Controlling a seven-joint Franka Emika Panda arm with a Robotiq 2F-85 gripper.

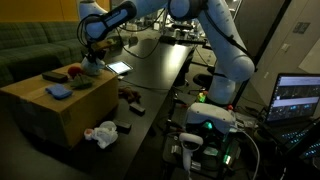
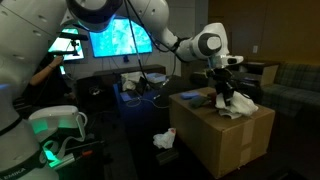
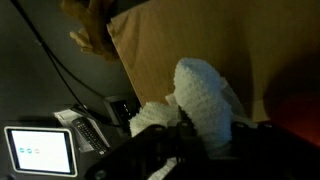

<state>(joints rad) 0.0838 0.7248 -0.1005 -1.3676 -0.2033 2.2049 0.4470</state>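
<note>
My gripper (image 3: 210, 132) is shut on a white fluffy cloth (image 3: 205, 88) that stands up between the fingers, over the top of a cardboard box (image 3: 190, 35). In both exterior views the gripper (image 1: 93, 60) (image 2: 222, 86) hangs just above the box (image 1: 55, 112) (image 2: 215, 140). The white cloth (image 2: 240, 103) rests partly on the box top. A blue cloth (image 1: 58, 91) and a red object (image 1: 75, 72) also lie on the box. A brown soft thing (image 3: 88, 28) sits at the box's edge.
A second white crumpled cloth (image 1: 101, 133) (image 2: 165, 140) lies on the dark table beside the box. A small lit screen (image 3: 40, 150) (image 1: 118, 68) and a remote (image 3: 92, 130) lie nearby. Cables, a laptop (image 1: 300, 98) and a monitor (image 2: 122, 38) stand around.
</note>
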